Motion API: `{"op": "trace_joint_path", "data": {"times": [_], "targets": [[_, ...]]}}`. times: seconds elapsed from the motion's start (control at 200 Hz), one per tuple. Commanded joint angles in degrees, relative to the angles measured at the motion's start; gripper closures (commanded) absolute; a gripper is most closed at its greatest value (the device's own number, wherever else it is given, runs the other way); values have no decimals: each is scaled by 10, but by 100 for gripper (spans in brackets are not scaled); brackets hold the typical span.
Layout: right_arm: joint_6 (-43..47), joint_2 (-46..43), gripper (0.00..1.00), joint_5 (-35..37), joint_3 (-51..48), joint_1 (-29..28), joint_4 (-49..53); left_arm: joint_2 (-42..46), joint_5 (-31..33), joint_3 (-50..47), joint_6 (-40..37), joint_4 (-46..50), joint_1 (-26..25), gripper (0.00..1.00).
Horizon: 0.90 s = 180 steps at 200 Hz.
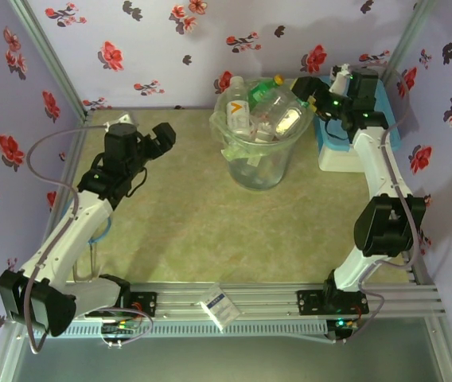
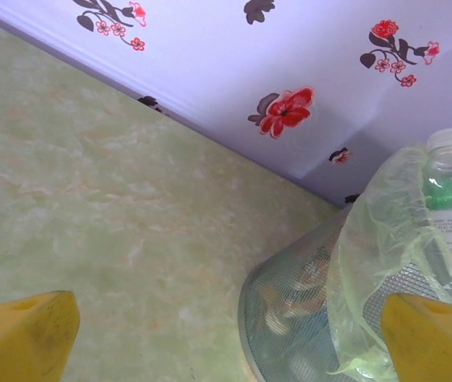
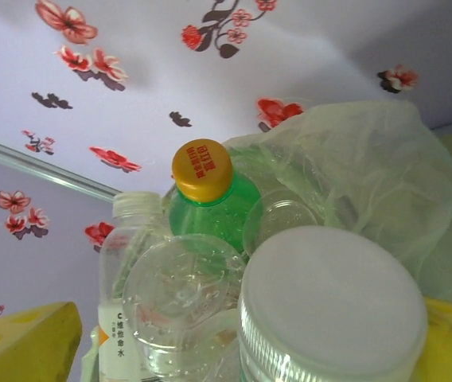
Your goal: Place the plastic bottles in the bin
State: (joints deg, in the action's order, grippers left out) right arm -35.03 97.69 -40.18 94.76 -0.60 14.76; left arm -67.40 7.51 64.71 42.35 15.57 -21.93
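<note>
Top view first. The bin (image 1: 259,163) stands at the back middle of the bench (image 1: 186,231), and the plastic bottles (image 1: 262,111) are heaped in it above the rim. Your right tool (image 1: 315,97) hangs at the heap's right edge. Your left tool (image 1: 161,137) hovers well apart from the bin, on its left. A clear object (image 1: 83,267) sits by the left arm. It could be one more bottle, but it's too blurred to call.

Left wrist now. The yellow pads (image 2: 19,338) sit at either edge, spread wide with nothing between them. The pale green bag (image 2: 369,255) drapes the bin wall.

Right wrist. The jaws are apart here too. A wide white cap (image 3: 333,306) lies between them, unclamped, with the green bottle (image 3: 210,199) just behind.

I'd judge this a release, so lift straight up. A sideways sweep could knock that loose heap over the rim.

The bench is smooth green marbling, so a bottle that falls will probably roll. Lilac flowered walls (image 1: 170,48) close you in, and a blue-lidded cooler box (image 1: 341,151) stands just right of the bin.
</note>
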Motion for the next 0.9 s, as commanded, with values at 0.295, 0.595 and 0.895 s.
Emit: {"op": "trace_joint_path", "data": {"times": [0.295,0.595,0.895], "targets": [[-55,54,1,-45,-10,-80,-74,42,28,-21,3,27,21,2],[-57,86,1,-46,28,-138,-79,65,39,-30,-4,53,39,2],[33,30,1,52,41,-110,27,83,51,-41,-29,62,53,0]]}}
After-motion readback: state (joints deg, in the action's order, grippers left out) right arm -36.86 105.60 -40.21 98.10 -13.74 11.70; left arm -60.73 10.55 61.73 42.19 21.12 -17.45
